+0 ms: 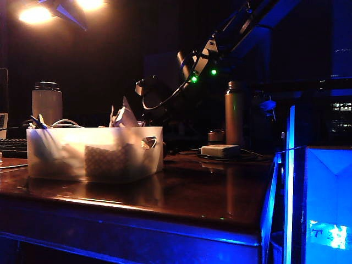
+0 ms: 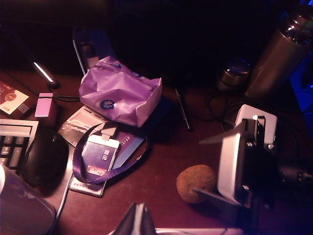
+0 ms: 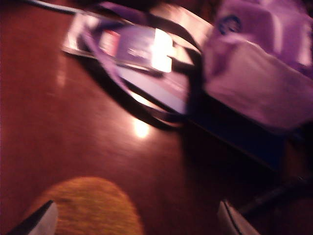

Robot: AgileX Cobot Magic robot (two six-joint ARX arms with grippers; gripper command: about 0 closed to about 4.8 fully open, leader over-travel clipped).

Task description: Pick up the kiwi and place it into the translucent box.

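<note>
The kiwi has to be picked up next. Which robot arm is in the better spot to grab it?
The right one. Its end effector is open above and near the kiwi on the table, not yet around it. The left end effector is shut and farther from it.

Dark wooden table [image 1: 187, 192]: translucent box [image 1: 94, 154] at left, dark checkered item showing through; white adapter [image 1: 220, 150]; tall metal flask [image 1: 234, 113]; lidded jar [image 1: 47, 102]; keyboard [image 1: 12, 147]; glowing blue box [image 1: 324, 203] at right.

Fuzzy brown kiwi [image 2: 195, 182] on table, frosted translucent box [image 1: 94, 154] upright
</note>
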